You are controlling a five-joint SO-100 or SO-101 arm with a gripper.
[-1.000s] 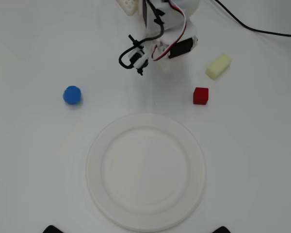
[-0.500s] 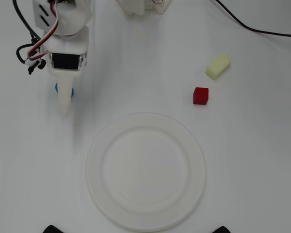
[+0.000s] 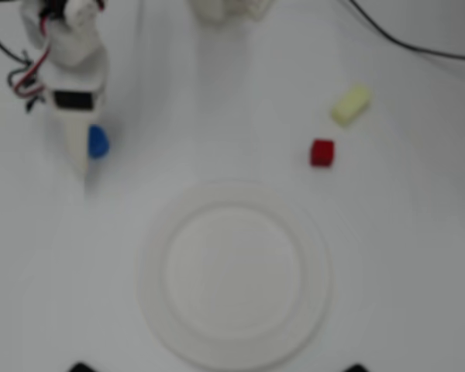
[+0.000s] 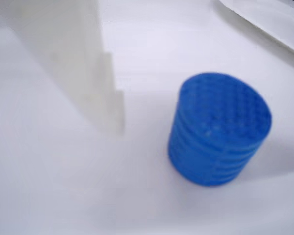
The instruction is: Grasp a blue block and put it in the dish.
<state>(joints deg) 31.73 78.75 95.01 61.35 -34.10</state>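
- Blue block (image 3: pixel 98 142), a small bright blue plastic cylinder with a round ribbed top, stands upright on the white table (image 3: pixel 418 256) at the left of the overhead view, touching or just beside the right flank of the white arm's tip.
- In the wrist view the same blue block (image 4: pixel 218 129) sits on the table right of centre, with one pale white finger (image 4: pixel 73 63) to its left and a clear strip of table between them.
- The gripper (image 3: pixel 89 151) points down the overhead picture. Only one finger shows plainly; the other is not seen in either view, so though the jaws stand open, I cannot tell how wide. It grips nothing that I can see: the block rests on the table by its own weight.
- The relation that matters: the block lies to the right of the visible finger in both views, its axis vertical, so it has no long side to line up with. My judgement is that the grasp is not yet made, and the coming move needs the block centred between the two fingers before closing.
- Further right in the overhead view, the large round white dish (image 3: pixel 159 298) with a wide rim lies empty at lower centre, well apart from the block.
- Right of that lie a small red cube (image 3: pixel 322 152) and a pale yellow rectangular block (image 3: pixel 350 105), near each other and clear of the dish.
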